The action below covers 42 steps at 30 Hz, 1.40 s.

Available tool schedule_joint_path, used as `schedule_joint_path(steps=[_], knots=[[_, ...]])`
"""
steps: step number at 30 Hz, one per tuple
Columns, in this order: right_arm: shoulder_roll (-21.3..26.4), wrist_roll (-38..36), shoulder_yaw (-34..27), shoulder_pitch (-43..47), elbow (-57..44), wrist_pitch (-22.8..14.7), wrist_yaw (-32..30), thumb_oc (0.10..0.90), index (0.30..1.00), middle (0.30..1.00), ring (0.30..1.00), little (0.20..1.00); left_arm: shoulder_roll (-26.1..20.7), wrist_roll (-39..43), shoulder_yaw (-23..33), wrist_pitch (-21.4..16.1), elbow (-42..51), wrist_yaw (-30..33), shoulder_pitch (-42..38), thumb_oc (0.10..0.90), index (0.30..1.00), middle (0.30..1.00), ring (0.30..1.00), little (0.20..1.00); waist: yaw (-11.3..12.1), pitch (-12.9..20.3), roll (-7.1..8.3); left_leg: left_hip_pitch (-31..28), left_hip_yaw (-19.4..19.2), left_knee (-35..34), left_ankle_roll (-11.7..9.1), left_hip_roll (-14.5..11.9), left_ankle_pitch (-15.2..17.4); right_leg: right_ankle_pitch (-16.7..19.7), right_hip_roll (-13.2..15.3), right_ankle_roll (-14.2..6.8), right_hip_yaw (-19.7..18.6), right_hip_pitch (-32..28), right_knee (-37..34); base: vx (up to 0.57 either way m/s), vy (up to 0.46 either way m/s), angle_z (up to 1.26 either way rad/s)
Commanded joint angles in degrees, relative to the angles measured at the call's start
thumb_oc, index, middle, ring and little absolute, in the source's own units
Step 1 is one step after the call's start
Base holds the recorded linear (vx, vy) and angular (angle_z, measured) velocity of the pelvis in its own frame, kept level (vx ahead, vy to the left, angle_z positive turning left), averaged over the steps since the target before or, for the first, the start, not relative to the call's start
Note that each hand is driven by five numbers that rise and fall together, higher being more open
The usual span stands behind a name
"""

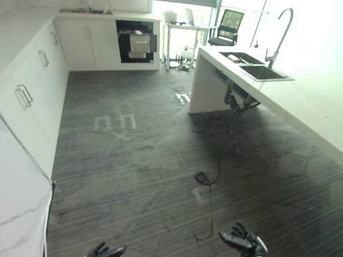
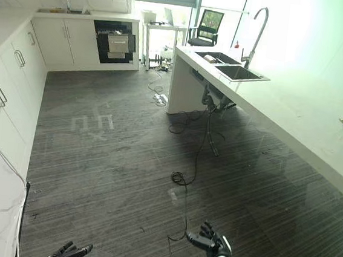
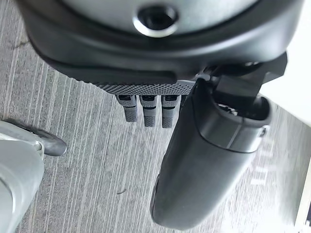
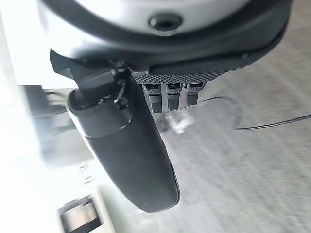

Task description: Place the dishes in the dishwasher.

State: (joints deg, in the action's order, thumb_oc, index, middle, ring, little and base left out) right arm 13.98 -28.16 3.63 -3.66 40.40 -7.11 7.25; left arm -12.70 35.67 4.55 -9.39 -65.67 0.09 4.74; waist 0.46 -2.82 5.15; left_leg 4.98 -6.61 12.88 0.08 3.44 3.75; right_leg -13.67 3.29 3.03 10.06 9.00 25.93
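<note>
The dishwasher (image 1: 136, 42) stands open in the white cabinets at the far end of the room, dark inside with a rack pulled partly out. Something small lies by the double sink (image 1: 252, 64) in the counter on the right; I cannot tell what it is. My left hand (image 1: 103, 255) hangs low at the bottom edge over the dark floor, fingers relaxed and holding nothing. My right hand (image 1: 244, 241) is at the bottom right, fingers spread and empty. In each wrist view the fingers (image 3: 146, 108) and thumb (image 4: 127, 145) stand straight over bare floor.
White cabinets (image 1: 25, 96) run along the left and a marble slab (image 1: 0, 203) sits at the near left. A long white counter (image 1: 319, 112) with a tall tap (image 1: 282, 30) runs along the right. Cables (image 1: 206, 177) trail on the floor. A chair (image 1: 227, 27) and small table stand by the far window.
</note>
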Motion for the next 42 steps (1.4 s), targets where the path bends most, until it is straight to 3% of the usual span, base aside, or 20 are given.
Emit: schedule_joint_path(steps=[1,4,7,10,12,14,16,18,19,22,24,25,26,28,29,32,33,35,40,42], knots=[[5.5,1.5,-1.0,2.7,-7.9,-5.7,-0.6,0.800,0.900,0.900,0.900,0.900,-0.7,0.2,0.3,-4.3,2.7,-2.2,-1.7,0.800,0.900,0.900,0.900,0.900,-0.6,-3.1,0.40,5.7,-1.6,17.0,-3.9,-4.3,-10.3,6.5,0.9,-2.5,-0.5,-4.9,-8.7,0.12,-0.061,0.09],[5.3,3.5,-2.1,2.6,-11.4,-5.4,-0.3,0.800,0.900,0.900,0.900,0.900,0.6,-1.3,0.4,-4.3,3.9,-2.1,0.5,0.800,0.900,0.900,0.900,0.900,-0.1,-3.8,-1.55,6.0,-5.3,4.3,-4.0,-7.2,-10.6,5.2,-1.4,-4.0,-1.8,-6.5,-8.7,0.26,0.070,-0.07],[5.9,7.5,-2.3,1.9,-14.9,-4.7,-0.5,0.800,0.900,0.900,0.900,0.900,1.4,-1.9,-0.6,-4.9,4.5,-1.5,2.8,0.800,0.900,0.900,0.900,0.900,1.1,-3.5,-4.89,15.9,-1.0,4.3,-5.8,-11.8,-10.0,2.7,-5.5,-4.3,-4.0,-9.0,-8.7,0.36,0.194,-0.11],[6.5,7.7,-2.9,1.0,-15.9,-4.9,0.3,0.800,0.900,0.900,0.900,0.900,1.9,-2.2,-0.2,-5.7,4.2,-1.7,3.6,0.800,0.900,0.900,0.900,0.900,1.5,-3.1,-5.38,18.1,0.2,4.3,-6.4,-12.3,-10.9,1.1,-6.4,-3.9,-4.5,-10.6,-8.7,0.27,0.147,-0.10],[6.7,7.1,-3.4,0.5,-16.0,-5.1,1.3,0.800,0.900,0.900,0.900,0.900,2.2,-2.4,0.3,-6.2,3.5,-1.9,3.7,0.800,0.900,0.900,0.900,0.900,1.0,-2.6,-5.43,18.4,-1.5,4.3,-6.2,-13.0,-8.6,0.3,-6.0,-4.1,-4.3,-11.8,-8.7,0.41,0.240,-0.71],[5.7,6.7,-4.2,-1.3,-17.0,-5.1,2.2,0.800,0.900,0.900,0.900,0.900,1.5,-2.8,1.0,-5.9,3.5,-2.2,3.0,0.800,0.900,0.900,0.900,0.900,0.5,-1.1,-4.87,15.6,-2.9,4.3,-4.3,-11.1,-5.7,-0.3,-4.5,-5.4,-5.0,-14.7,-8.7,0.49,0.271,-0.59],[5.1,6.2,-4.1,-1.6,-17.3,-5.3,2.2,0.800,0.900,0.900,0.900,0.900,0.8,-3.9,0.9,-5.7,3.8,-2.7,2.5,0.800,0.900,0.900,0.900,0.900,0.7,-0.1,-4.09,14.4,-2.3,4.3,-2.8,-8.9,-4.1,1.2,-3.2,-6.8,-5.3,-16.2,-8.7,0.29,0.140,-0.08],[4.3,6.4,-3.6,-0.8,-18.0,-5.5,0.4,0.800,0.900,0.900,0.900,0.900,-0.1,-5.9,-0.9,-6.1,4.4,-2.9,1.6,0.800,0.900,0.900,0.900,0.900,0.2,1.2,-3.39,12.3,-2.1,4.3,-0.7,-6.7,-1.9,8.3,-1.0,-9.4,-4.5,-16.3,-8.7,0.26,0.146,-0.18],[4.2,6.4,-3.5,-0.7,-18.0,-5.5,0.3,0.800,0.900,0.900,0.900,0.900,-0.2,-6.2,-1.1,-6.1,4.4,-3.0,1.5,0.800,0.900,0.900,0.900,0.900,0.0,1.3,-3.40,12.1,-2.0,4.3,-0.6,-6.5,-1.8,8.9,-0.9,-9.6,-4.5,-16.3,-8.7,0.24,0.156,-0.16],[3.0,5.1,-3.4,0.3,-19.7,-4.9,-1.3,0.800,0.900,0.900,0.900,0.900,-1.3,-7.2,-3.4,-6.0,5.5,-2.9,0.4,0.800,0.900,0.900,0.900,0.900,-1.0,1.8,-4.40,10.3,-1.5,4.3,1.1,-4.9,-0.2,18.5,-0.8,-11.9,-3.9,-17.7,-7.3,0.26,0.208,0.18],[2.0,5.7,-3.2,0.4,-20.3,-5.2,-1.6,0.800,0.900,0.900,0.900,0.900,-1.4,-8.8,-4.6,-6.4,5.4,-2.6,-0.2,0.800,0.900,0.900,0.900,0.900,-1.0,1.5,-6.02,9.3,-1.3,4.3,2.3,-4.7,0.9,22.4,-0.5,-12.5,-3.5,-14.0,7.7,0.25,0.304,0.06],[1.8,5.5,-2.1,0.5,-20.8,-5.6,-1.9,0.800,0.900,0.900,0.900,0.900,-1.7,-9.2,-5.5,-6.0,6.0,-1.9,-0.8,0.800,0.900,0.900,0.900,0.900,-1.7,0.6,-7.67,7.7,-1.3,4.3,2.7,-5.5,1.9,23.0,-0.8,-11.7,-2.9,-7.6,17.7,0.21,0.282,0.05],[1.9,5.4,-1.7,0.6,-20.9,-5.7,-1.9,0.800,0.900,0.900,0.900,0.900,-1.6,-9.1,-5.8,-5.8,6.3,-1.3,-0.9,0.800,0.900,0.900,0.900,0.900,-1.8,0.4,-7.79,7.4,-1.4,4.3,2.8,-5.5,2.2,22.6,-0.6,-11.4,-2.7,-5.7,18.9,0.19,0.225,-0.07],[2.2,5.1,-0.5,1.0,-20.5,-6.4,-2.1,0.800,0.900,0.900,0.900,0.900,-1.9,-9.3,-6.3,-5.4,6.8,-0.6,-1.4,0.800,0.900,0.900,0.900,0.900,-2.5,-0.7,-7.30,6.2,-0.6,4.3,2.9,-4.4,2.5,19.5,-1.9,-10.3,-1.1,-2.3,15.9,0.22,0.047,0.00],[2.4,5.0,0.1,0.9,-21.3,-6.1,-2.6,0.800,0.900,0.900,0.900,0.900,-2.1,-8.9,-6.2,-5.2,7.2,-0.9,-1.7,0.800,0.900,0.900,0.900,0.900,-3.0,-1.0,-6.60,5.4,0.4,4.3,2.5,-3.2,2.1,18.4,-3.7,-10.1,-0.1,-1.1,9.7,0.31,-0.018,0.17],[3.6,5.8,-1.1,-2.9,-24.0,-7.1,-1.8,0.800,0.900,0.900,0.900,0.900,-2.3,-8.5,-4.9,-4.3,9.2,-2.1,-1.1,0.800,0.900,0.900,0.900,0.900,-5.2,-1.9,-4.42,1.1,3.5,4.3,2.2,-0.3,4.5,21.7,-1.6,-10.2,3.0,0.9,-7.4,0.45,-0.101,0.43],[4.0,5.4,-1.9,-4.1,-23.9,-7.9,-1.4,0.800,0.900,0.900,0.900,0.900,-2.0,-8.9,-4.6,-4.3,9.7,-2.3,-0.8,0.800,0.900,0.900,0.900,0.900,-6.3,-2.3,-2.82,-1.0,4.5,4.3,2.3,1.6,6.2,22.0,1.3,-10.8,2.2,5.1,-8.7,0.55,-0.186,1.20],[4.2,3.0,-4.8,-5.4,-22.8,-9.6,0.3,0.800,0.900,0.900,0.900,0.900,-1.1,-9.2,-5.1,-5.2,11.6,-3.0,0.2,0.800,0.900,0.900,0.900,0.900,-8.7,-2.8,-2.59,-6.6,8.1,4.3,2.1,2.9,10.2,20.6,4.6,-11.5,-1.1,16.3,-8.7,0.78,-0.309,1.06],[4.7,3.8,-3.4,-1.8,-24.7,-6.9,-4.4,0.800,0.900,0.900,0.900,0.900,-0.6,-8.3,-4.8,-4.1,15.7,-2.7,-0.4,0.800,0.900,0.900,0.900,0.900,-7.3,0.2,-1.62,-10.6,10.3,4.3,2.7,4.9,12.6,19.5,2.0,-10.1,-3.8,11.2,-8.7,0.45,-0.220,0.23],[5.0,3.7,-3.2,-1.5,-25.3,-7.0,-4.6,0.800,0.900,0.900,0.900,0.900,-0.4,-8.5,-4.9,-4.4,16.1,-3.0,-0.6,0.800,0.900,0.900,0.900,0.900,-7.3,0.8,-1.97,-12.1,10.1,4.3,1.7,3.9,10.1,18.7,1.2,-9.1,-3.2,10.3,-8.7,0.40,-0.195,0.16]])
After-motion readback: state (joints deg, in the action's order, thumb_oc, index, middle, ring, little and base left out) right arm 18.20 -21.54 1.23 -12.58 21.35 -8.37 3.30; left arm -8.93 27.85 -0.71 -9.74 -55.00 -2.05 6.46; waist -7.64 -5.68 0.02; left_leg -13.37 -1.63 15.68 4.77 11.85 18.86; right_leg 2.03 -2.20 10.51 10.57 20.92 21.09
